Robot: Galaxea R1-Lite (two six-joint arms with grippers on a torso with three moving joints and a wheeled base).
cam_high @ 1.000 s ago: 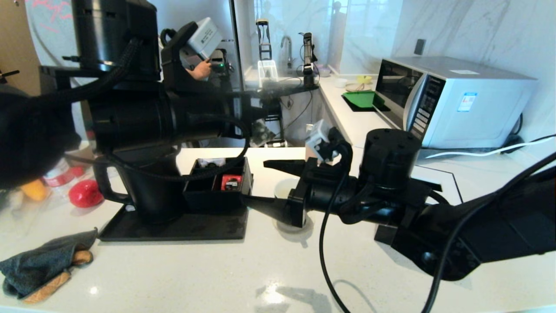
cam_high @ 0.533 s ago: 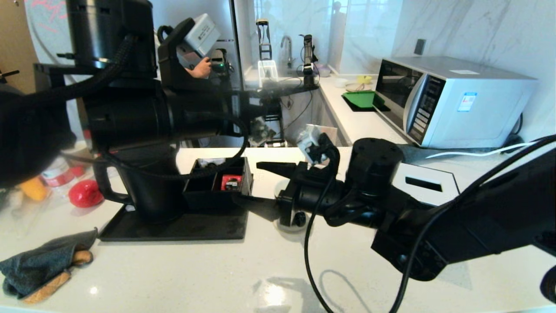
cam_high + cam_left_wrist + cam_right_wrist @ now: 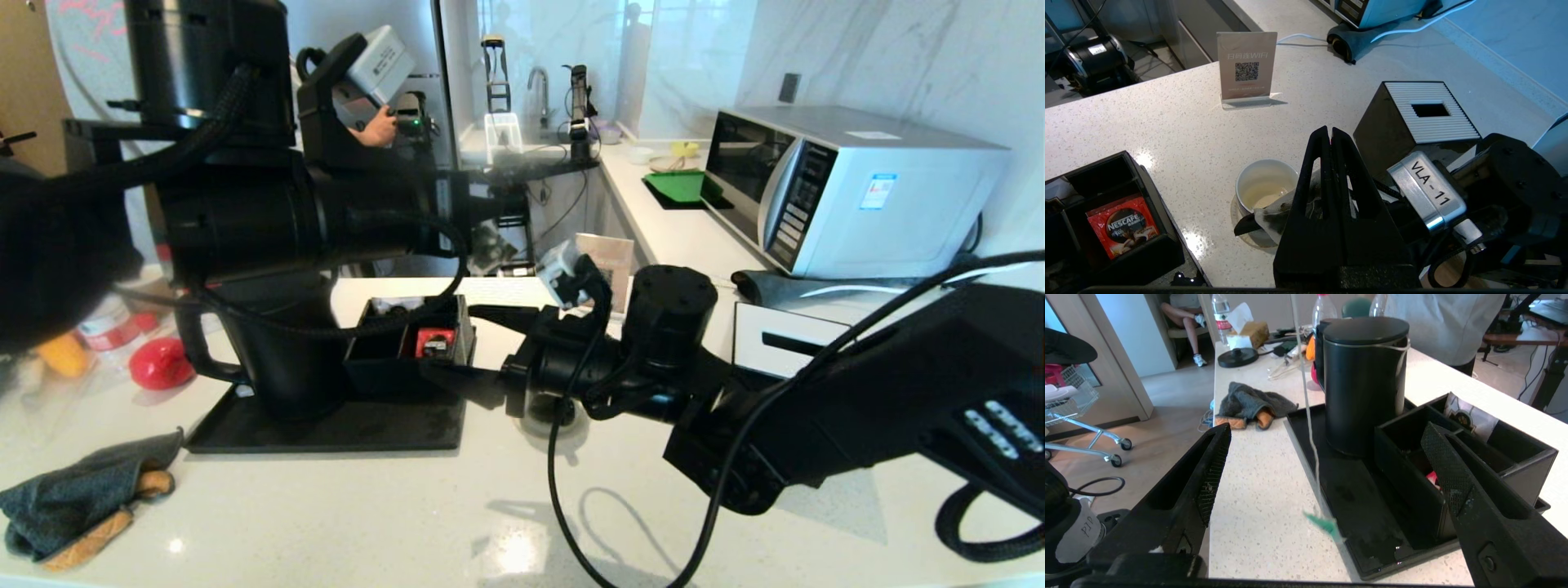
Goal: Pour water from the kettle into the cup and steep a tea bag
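The left gripper is shut and hangs high over the cup, a white one holding pale yellowish water. The tea bag dangles under its fingers, above the cup's near rim. Its white string drops down to the teal tag. The right gripper is open, level with the counter, with the string and tag hanging between its fingers. In the head view the right gripper hides most of the cup. The black kettle stands on a black tray to the left.
A black organiser with a red packet sits on the tray beside the kettle. A black tissue box and a QR sign stand behind the cup. A grey cloth lies front left, and a microwave stands back right.
The right arm has swung left over the cup toward the tray, with its gripper still open. The left arm held still.
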